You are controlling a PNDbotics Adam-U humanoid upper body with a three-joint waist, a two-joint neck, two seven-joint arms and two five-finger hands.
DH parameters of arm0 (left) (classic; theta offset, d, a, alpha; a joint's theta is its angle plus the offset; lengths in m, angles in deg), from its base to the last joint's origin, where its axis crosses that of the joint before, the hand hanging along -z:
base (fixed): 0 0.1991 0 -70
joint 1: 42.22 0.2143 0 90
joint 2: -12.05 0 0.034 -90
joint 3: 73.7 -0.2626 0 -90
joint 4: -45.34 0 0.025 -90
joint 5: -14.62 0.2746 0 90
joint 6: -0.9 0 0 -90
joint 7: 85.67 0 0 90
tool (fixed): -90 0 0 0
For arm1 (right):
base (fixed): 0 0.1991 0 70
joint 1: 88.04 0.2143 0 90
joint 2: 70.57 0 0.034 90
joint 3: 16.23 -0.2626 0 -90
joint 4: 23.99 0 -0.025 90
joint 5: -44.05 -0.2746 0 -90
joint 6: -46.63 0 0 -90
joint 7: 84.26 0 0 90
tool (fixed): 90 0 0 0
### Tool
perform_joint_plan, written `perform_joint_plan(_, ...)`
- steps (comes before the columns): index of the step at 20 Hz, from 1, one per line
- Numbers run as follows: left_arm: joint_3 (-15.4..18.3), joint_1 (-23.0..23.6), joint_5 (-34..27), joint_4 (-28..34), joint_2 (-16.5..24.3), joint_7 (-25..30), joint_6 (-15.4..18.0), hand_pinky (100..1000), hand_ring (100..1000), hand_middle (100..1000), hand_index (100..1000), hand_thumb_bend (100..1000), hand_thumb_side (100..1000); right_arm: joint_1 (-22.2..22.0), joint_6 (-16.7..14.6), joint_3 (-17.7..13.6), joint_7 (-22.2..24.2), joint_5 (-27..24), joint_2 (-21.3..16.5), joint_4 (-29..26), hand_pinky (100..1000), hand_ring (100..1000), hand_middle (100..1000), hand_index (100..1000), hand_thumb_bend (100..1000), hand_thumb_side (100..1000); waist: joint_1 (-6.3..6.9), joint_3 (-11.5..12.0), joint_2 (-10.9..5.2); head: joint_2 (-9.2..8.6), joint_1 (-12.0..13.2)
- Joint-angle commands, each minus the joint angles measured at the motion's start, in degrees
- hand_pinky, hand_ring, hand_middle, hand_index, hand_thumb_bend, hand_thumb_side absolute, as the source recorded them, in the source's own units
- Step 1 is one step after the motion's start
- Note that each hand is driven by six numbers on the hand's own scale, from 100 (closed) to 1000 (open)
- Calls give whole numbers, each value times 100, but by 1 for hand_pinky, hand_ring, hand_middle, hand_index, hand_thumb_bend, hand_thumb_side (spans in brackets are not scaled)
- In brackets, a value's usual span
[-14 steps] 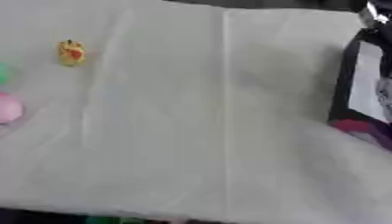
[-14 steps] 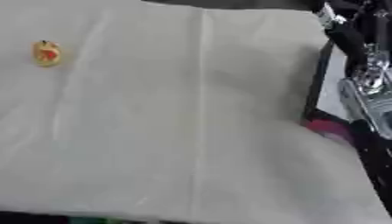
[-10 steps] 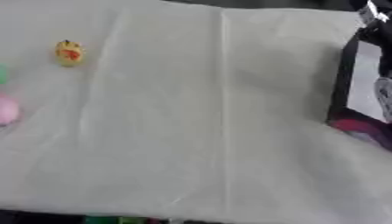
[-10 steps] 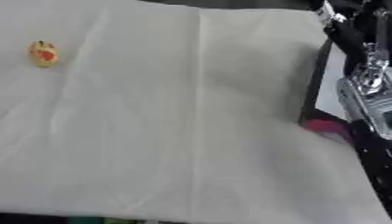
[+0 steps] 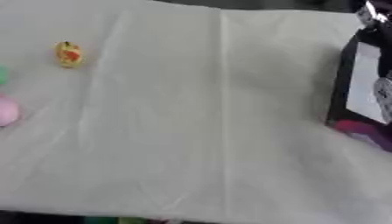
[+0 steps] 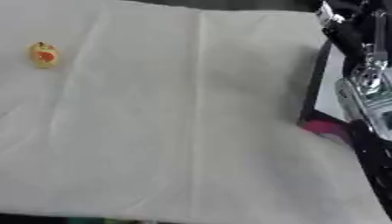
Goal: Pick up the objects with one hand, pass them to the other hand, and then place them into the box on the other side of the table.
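The right arm [image 6: 366,83] stands over the box [image 6: 312,87] at the worktop's right edge, black with silver joints; its robot hand is not clearly shown, so I cannot tell whether the fingers are apart, together or clamped on anything. The left robot hand shows in neither view.

The remaining things lie well apart from that arm, across the cloth-covered worktop [image 5: 214,131]: a small yellow toy [image 5: 69,54] with an orange-red patch toward the far left, and a pink ball [image 5: 8,111] with a bit of green thing [image 5: 2,75] just above it at the left edge, both cut off by the view. Something magenta [image 6: 327,128] shows at the box's near corner.

The likely trouble is the reach. These things sit at the far side from the box, so the nearer left hand must take them, and a round ball may roll on the creased cloth if nudged. The handover between hands could drop a small toy.

No brand, label or writing can be read anywhere.
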Motion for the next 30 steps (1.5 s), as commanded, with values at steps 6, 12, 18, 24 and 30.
perform_joint_plan(6,70,-112,263,5,728,74,-260,840,816,744,922,1000,540,97,38,-25,49,38,-294,-225,814,678,707,817,790,405,62,16,-178,-68,495)
perform_joint_plan(12,-153,-279,775,-275,1548,709,-812,872,839,757,943,1000,498,88,108,4,90,80,-369,-335,813,675,707,816,801,403,82,-11,-177,-133,670)
perform_joint_plan(18,-504,-764,1834,-821,2524,2566,-1178,925,869,775,941,1000,358,78,183,45,160,115,-465,-424,813,671,706,816,806,395,129,-46,-193,-99,701)
perform_joint_plan(24,-723,-1423,2942,-1557,2844,4165,-863,964,889,788,899,928,394,82,252,92,227,139,-549,-493,812,665,705,815,814,376,139,-93,-151,-156,595)
perform_joint_plan(30,-957,-2213,4655,-2596,2705,5263,-537,996,889,783,855,763,400,105,303,123,263,148,-606,-564,812,657,698,812,817,365,154,-203,-89,-157,648)
